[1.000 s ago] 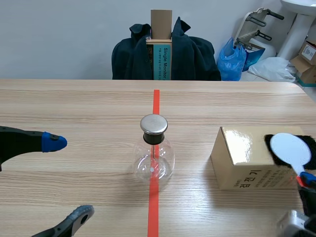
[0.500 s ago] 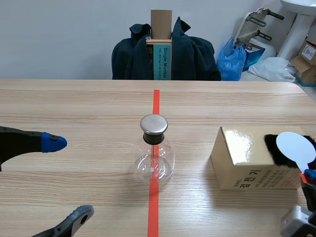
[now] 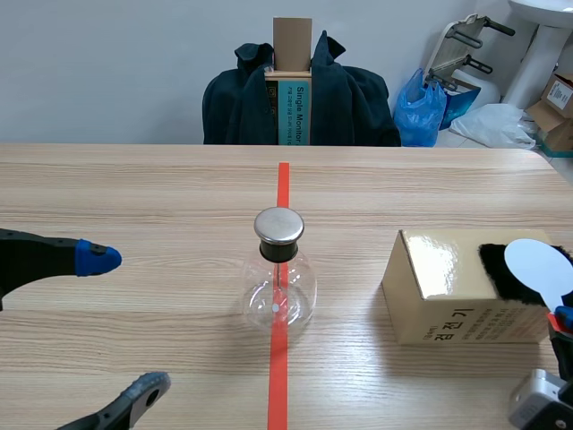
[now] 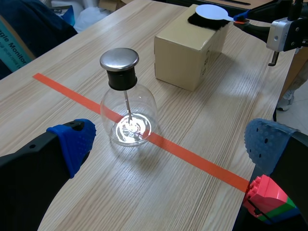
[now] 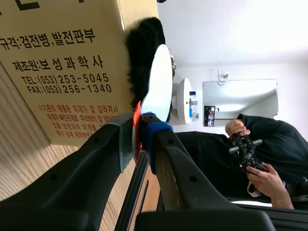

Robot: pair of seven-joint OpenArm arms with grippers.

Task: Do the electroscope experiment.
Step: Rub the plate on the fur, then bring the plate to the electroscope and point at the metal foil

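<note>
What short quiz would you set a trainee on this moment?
1. True or false: the left pincer is shut on the flask.
2. What does the right pincer hold? A) white paddle B) flask C) nothing
3. Fill in: the black fur lies on top of the ____.
Key: 1 false; 2 A; 3 box.

Bright, even light from above; glare patch on box (image 3: pixel 448 269) top, right of frame; hard glint inside flask (image 4: pixel 127 120); shadows on table (image 3: pixel 134 197) soft, faint.
</note>
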